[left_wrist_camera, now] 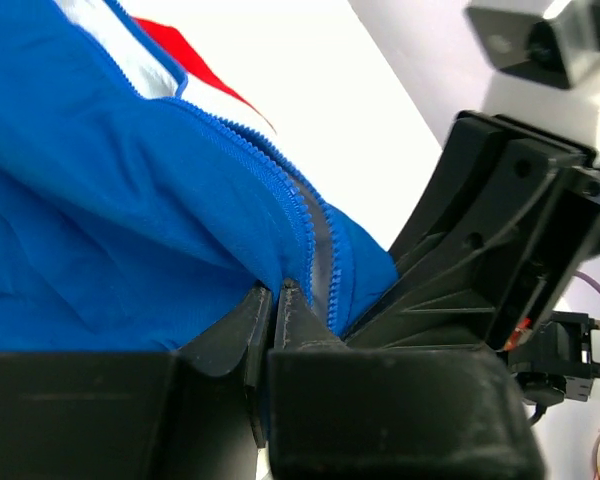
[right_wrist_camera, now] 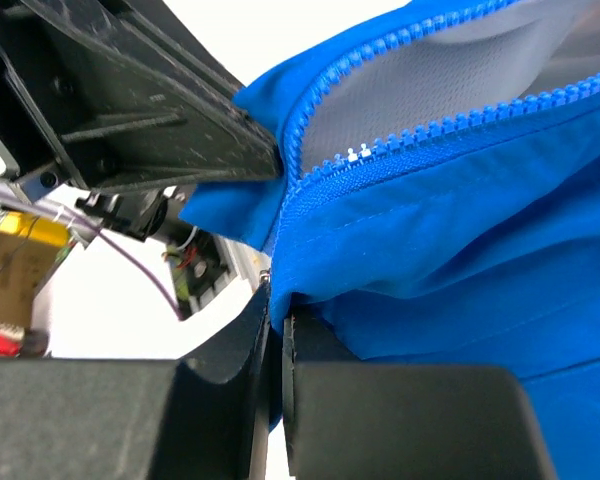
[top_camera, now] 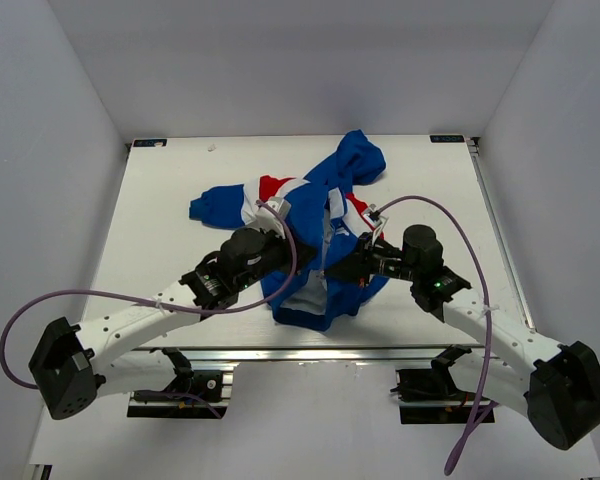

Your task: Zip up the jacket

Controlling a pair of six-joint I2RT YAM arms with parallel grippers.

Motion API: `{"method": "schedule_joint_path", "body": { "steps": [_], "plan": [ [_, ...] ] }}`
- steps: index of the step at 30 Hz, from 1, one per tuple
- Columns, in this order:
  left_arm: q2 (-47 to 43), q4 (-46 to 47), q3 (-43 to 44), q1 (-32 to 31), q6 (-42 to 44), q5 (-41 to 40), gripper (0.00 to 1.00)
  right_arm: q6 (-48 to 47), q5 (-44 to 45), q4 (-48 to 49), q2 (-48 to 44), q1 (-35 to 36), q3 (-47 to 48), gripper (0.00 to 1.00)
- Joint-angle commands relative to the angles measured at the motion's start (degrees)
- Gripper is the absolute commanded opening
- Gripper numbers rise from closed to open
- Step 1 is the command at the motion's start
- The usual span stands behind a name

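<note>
The jacket (top_camera: 308,205) is small and royal blue with red and white bands on the chest and sleeve. It lies rumpled at the middle of the worktop (top_camera: 160,200), with its hood (top_camera: 355,160) toward the far edge and its hem (top_camera: 305,315) toward the near edge. Its zip (right_wrist_camera: 380,155) is joined only close to the hem; above that the blue teeth part and show the pale mesh lining (right_wrist_camera: 430,80).

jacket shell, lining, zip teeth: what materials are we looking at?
Jacket shell: thin woven synthetic, probably nylon or polyester; smooth, faint sheen, fine creases. Lining: pale mesh by the look, tiny holes visible. Zip teeth: look like moulded blue plastic, chunky and matte.
</note>
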Motion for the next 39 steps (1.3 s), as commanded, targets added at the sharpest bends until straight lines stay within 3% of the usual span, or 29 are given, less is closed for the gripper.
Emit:
{"method": "schedule_joint_path", "body": {
  "steps": [1, 8, 14, 39],
  "plan": [
    [-3.86, 3.7, -0.85, -0.37, 1.27, 1.71, 0.0, -0.57, -5.85, 3.93, 0.1, -0.8, 3.09, 0.0],
    [-5.53, 6.16, -1.65, -0.37, 3.55, 3.12, 0.0, 0.12, -6.9, 4.46, 0.01, -1.68, 3.36, 0.0],
    [-5.45, 8.01, -2.26, -0.37, 4.26, 6.01, 0.0, 3.81, -10.6, 11.39, 0.27, -2.47, 2.39, 0.0],
    [-7.64, 12.31, -4.89, -0.37, 6.37, 7.16, 0.0, 13.83, -16.66, 18.88, 2.47, -5.2, 1.42, 0.0]
  ]
}}
